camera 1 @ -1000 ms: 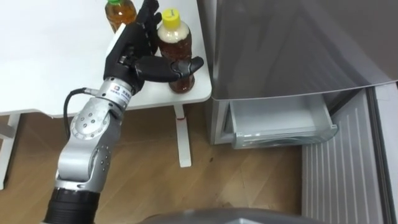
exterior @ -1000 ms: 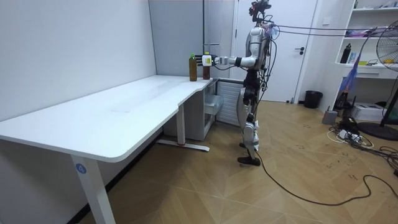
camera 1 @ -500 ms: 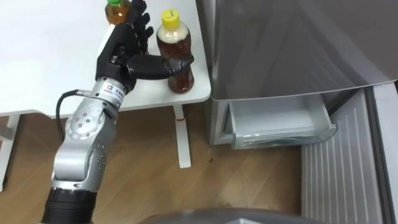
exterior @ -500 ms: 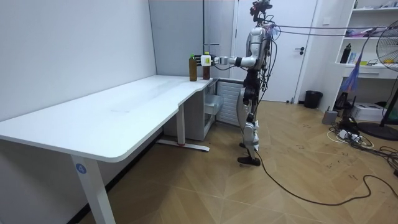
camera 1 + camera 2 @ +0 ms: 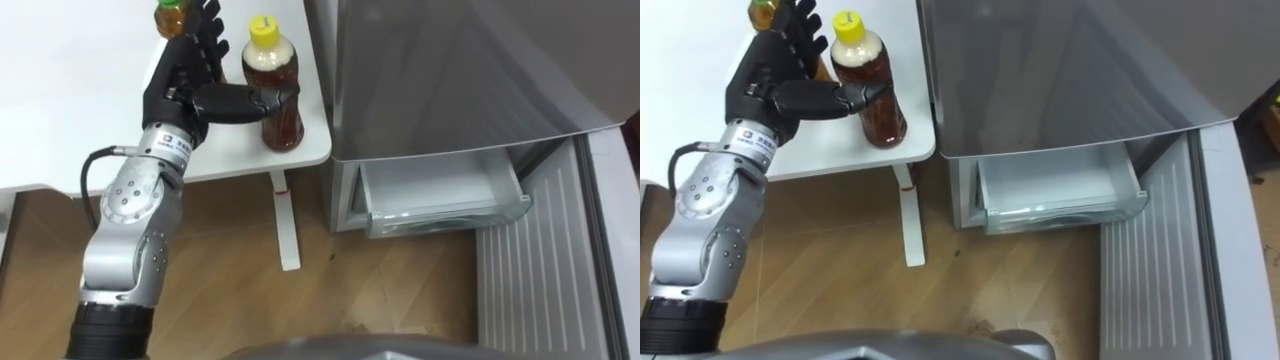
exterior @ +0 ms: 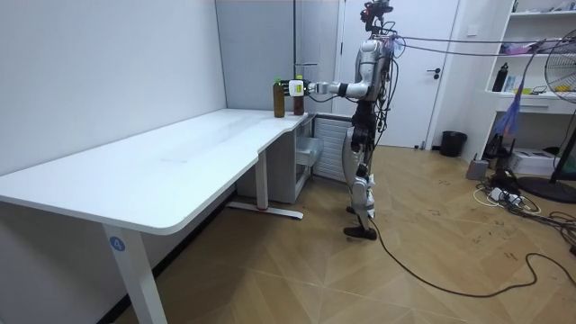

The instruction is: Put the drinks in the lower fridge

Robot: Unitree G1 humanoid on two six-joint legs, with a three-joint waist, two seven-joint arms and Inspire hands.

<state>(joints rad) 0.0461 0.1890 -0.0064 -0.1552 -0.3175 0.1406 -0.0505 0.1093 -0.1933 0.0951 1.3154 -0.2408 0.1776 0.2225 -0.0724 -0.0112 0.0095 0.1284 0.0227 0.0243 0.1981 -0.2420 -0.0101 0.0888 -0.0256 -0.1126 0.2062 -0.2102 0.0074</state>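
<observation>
I see both drinks standing upright on the tabletop (image 5: 60,100). The yellow-capped bottle (image 5: 272,90), full of brown tea, is at the tabletop's near right corner. The green-capped bottle (image 5: 168,16) stands farther back, partly hidden.

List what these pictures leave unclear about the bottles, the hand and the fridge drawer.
- Second bottle: cut off by the left eye view's top edge, partly behind the fingers of the left hand.
- Yellow-capped bottle: the thumb crosses its front; whether the fingers touch its far side is hidden.
- Fridge drawer: its back lies under the fridge body.
- Room view: grip too small to read.
</observation>
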